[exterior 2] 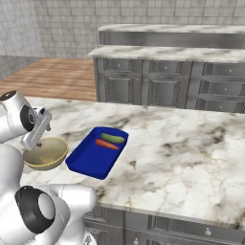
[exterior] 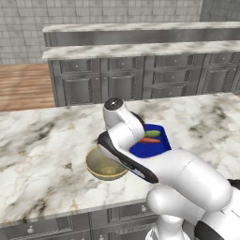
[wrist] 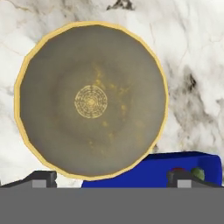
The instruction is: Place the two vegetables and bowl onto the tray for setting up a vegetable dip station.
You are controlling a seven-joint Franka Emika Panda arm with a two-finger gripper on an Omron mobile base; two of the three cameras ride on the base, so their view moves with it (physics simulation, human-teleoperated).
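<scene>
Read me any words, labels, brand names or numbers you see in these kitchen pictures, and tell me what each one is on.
None: no readable text anywhere.
The bowl has only a round yellow ring pattern at its center, no letters.
The tray, cucumber, carrot and marble counter carry no markings.

A marble counter (exterior 2: pixel 182 158) is stretching across the foreground, with a second run of cabinets (exterior 2: pixel 162 86) standing behind it across the floor. A bowl (exterior 2: pixel 45 154) is sitting upright on the counter, just beside a tray (exterior 2: pixel 91 160), which is lying to its right in the right base view. A cucumber (exterior 2: pixel 113 138) and a carrot (exterior 2: pixel 106 144) are lying side by side in the far end of the tray, the cucumber farther back. The gripper (wrist: pixel 113 178) is hovering above the bowl, jaws spread wide, looking straight down into it.
</scene>
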